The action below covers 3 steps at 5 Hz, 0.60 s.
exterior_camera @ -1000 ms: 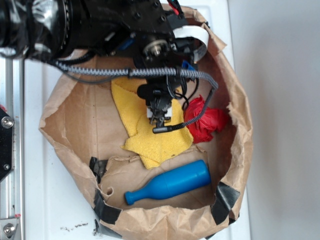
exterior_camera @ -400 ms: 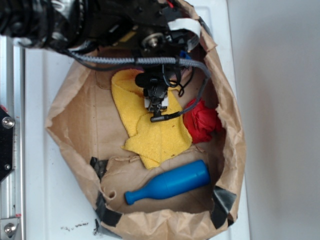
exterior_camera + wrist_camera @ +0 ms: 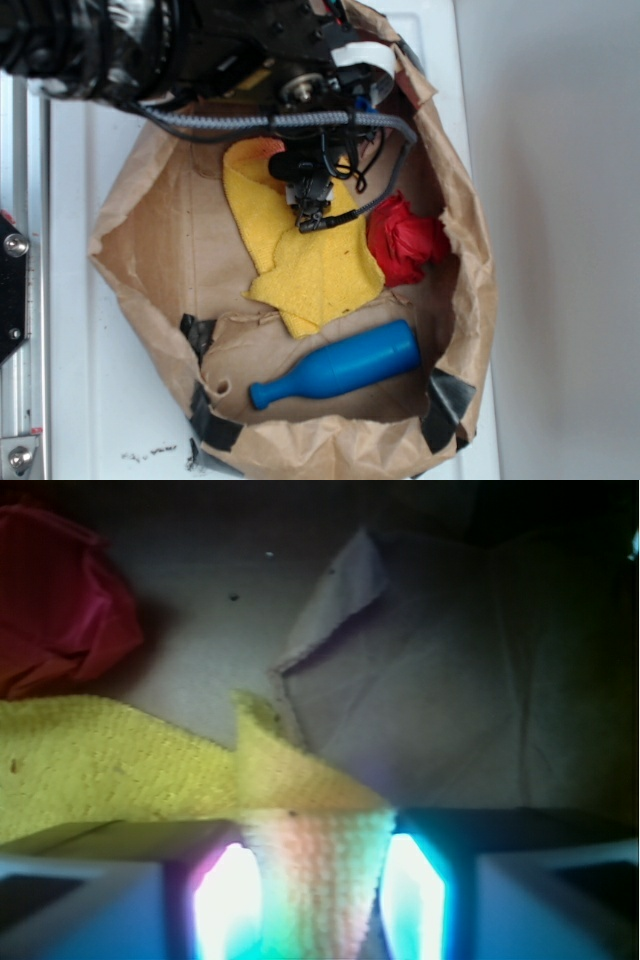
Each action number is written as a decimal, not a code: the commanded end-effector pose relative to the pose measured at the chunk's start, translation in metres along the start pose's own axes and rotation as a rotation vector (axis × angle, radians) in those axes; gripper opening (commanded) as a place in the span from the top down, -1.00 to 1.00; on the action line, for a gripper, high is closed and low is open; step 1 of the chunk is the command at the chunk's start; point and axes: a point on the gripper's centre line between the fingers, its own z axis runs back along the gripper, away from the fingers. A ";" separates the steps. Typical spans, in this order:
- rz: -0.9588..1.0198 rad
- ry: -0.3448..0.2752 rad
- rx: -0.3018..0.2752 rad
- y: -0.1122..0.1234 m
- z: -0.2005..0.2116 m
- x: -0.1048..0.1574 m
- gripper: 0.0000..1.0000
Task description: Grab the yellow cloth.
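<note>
Where folds gather at the upper middle of the yellow cloth (image 3: 310, 265), gripper (image 3: 312, 212) down on it, fabric lying between both open fingers (image 3: 225, 900) in the wrist view. Spread flat inside a paper bag (image 3: 150, 250) on a white counter (image 3: 100, 410). Beside it, touching: red cloth (image 3: 405, 245). Below: 1 blue bottle (image 3: 340, 365).

No readable text or labels anywhere

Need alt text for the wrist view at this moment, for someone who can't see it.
Close-up from the gripper: a fold of the yellow cloth sits between its two glowing fingers. The cloth spreads left across the brown paper bag floor, with the red cloth wad in the upper left corner.
</note>
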 end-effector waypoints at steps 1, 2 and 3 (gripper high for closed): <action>0.018 -0.046 0.005 0.007 0.019 0.017 1.00; 0.034 -0.038 -0.015 0.007 0.029 0.018 1.00; 0.032 0.011 -0.083 0.001 0.068 0.017 1.00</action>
